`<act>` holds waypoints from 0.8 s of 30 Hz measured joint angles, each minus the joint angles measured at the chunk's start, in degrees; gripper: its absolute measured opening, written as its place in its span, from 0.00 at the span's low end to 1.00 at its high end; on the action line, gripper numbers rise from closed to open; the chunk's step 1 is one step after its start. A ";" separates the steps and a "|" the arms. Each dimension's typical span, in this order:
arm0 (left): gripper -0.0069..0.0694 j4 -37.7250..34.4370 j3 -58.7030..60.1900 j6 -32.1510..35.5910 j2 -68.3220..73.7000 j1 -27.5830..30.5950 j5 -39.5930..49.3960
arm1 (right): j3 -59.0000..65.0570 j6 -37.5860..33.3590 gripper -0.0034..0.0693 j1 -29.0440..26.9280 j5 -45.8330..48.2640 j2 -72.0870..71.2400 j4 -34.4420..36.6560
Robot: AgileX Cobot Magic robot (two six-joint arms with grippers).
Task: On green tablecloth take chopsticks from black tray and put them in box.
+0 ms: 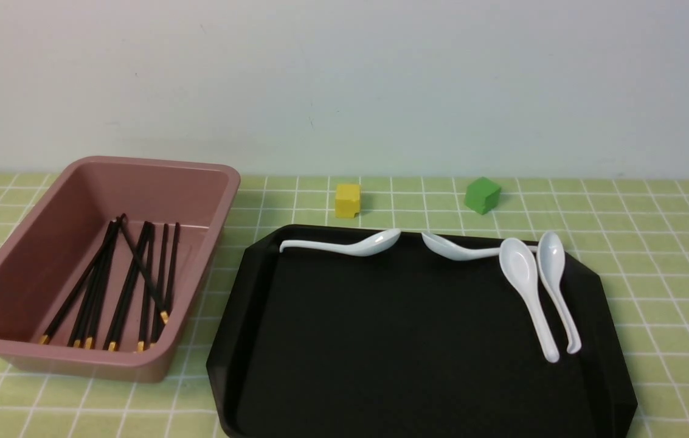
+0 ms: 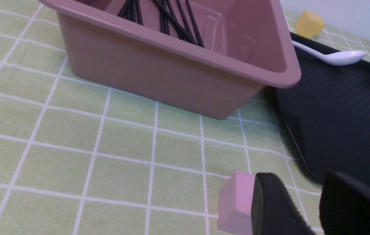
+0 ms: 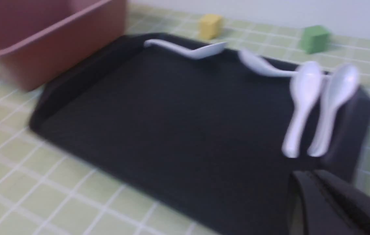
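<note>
The tray (image 1: 417, 340) lies on the cloth (image 1: 654, 243). Just beside its left edge stands the box (image 1: 46, 243), and the chopsticks (image 1: 131, 286) lie inside it in a loose bundle, gold ends toward the camera, one stick crossing the others. Four white spoons rest on the tray: two along its far rim (image 1: 344, 244) (image 1: 460, 248), two side by side near its right edge (image 1: 526, 292) (image 1: 557, 286). Beyond the tray's far rim sit a yellow cube (image 1: 347, 200) and a green cube (image 1: 481, 195), well apart.
</note>
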 joint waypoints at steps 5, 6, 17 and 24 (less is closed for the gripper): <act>0.40 0.00 0.00 0.00 0.00 0.00 0.00 | 4.75 -0.18 0.11 -7.64 -0.05 -7.25 0.08; 0.40 0.00 0.00 0.00 0.00 0.00 0.00 | 5.32 -0.18 0.11 -8.37 -0.05 -7.87 0.13; 0.40 0.00 0.00 0.00 0.00 0.00 0.00 | 7.95 -0.24 0.13 -15.69 3.25 -9.68 0.19; 0.40 0.00 0.00 0.00 0.00 0.00 0.00 | 7.95 -0.19 0.14 -15.83 3.36 -9.68 0.26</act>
